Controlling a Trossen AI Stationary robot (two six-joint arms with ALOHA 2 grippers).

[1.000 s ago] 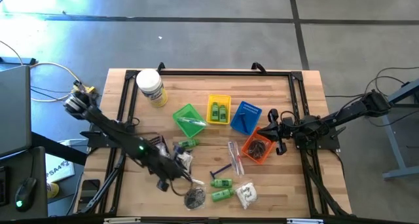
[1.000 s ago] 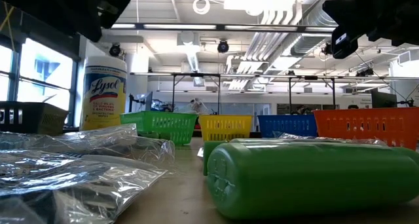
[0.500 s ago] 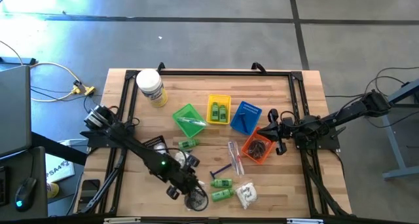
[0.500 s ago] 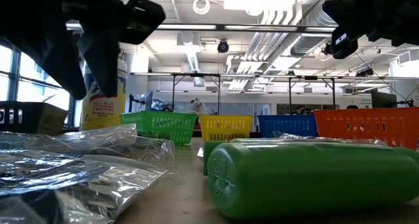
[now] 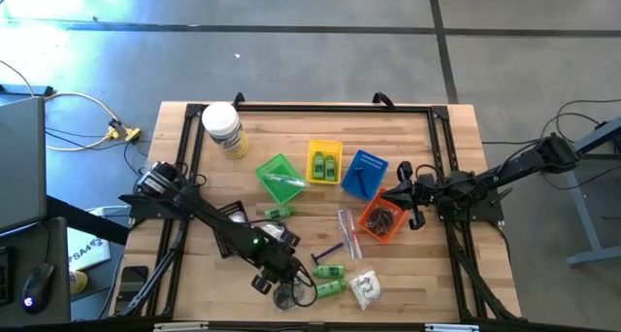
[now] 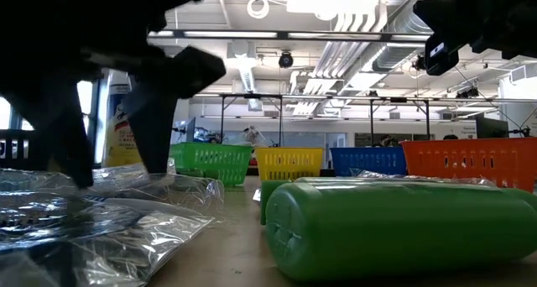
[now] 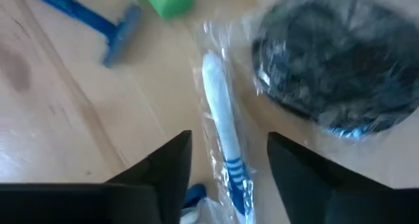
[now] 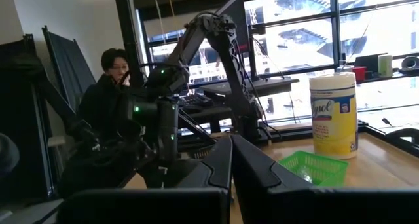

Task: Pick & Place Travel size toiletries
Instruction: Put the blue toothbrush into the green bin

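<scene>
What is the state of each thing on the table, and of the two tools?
Left tool: open, low over the wrapped toothbrush.
Wrapped toothbrush: lying flat in clear wrap, not gripped.
Black round pouch: lying flat beside the toothbrush.
Blue razor: lying loose on the wood.
Right tool: shut, empty, at the orange basket.
Orange basket: holds dark items.
Yellow basket: holds two green bottles.
White jar: upright, lid on.

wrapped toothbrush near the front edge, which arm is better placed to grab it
Left. Its claw is open right over the wrapped toothbrush, one finger on each side. The right claw sits shut over by the orange basket.
</scene>
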